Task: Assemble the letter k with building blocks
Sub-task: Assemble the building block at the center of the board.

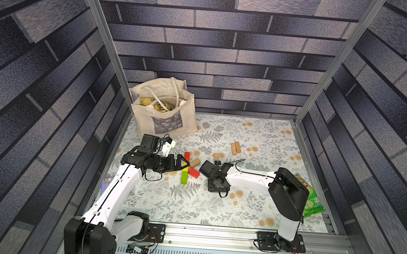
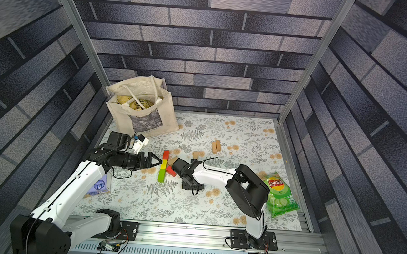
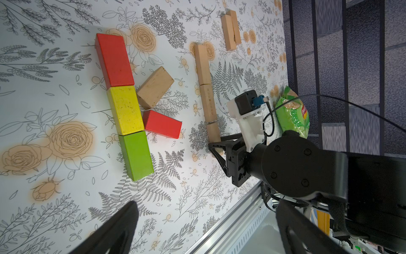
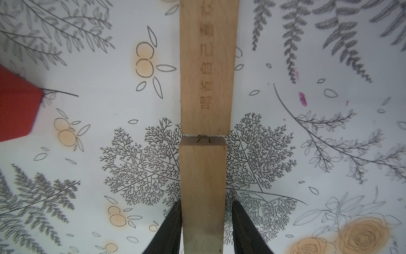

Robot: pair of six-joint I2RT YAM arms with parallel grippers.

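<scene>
K done left of centre: red block [image 3: 114,61], yellow block [image 3: 125,110] and green block [image 3: 136,154] as spine, plain diagonal [image 3: 154,86] and red diagonal [image 3: 162,124] on its right; right gripper [image 4: 206,204], jaws a sliver apart, straddles the near plain bar [image 4: 203,187], probably butting it onto the spare row [image 3: 204,72]; left gripper [image 1: 185,163] spread wide, idle by the spine.

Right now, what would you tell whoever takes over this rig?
Left gripper: open, empty, near the yellow block.
Right gripper: jaws slightly open astride the end plain block, gap on one side.
Done: red block, yellow block, green block in line as stem; angled plain block and second red block as arms.
Also: plain row alongside, spare pair beyond.
Left: withdraw right gripper; K looks complete.
</scene>
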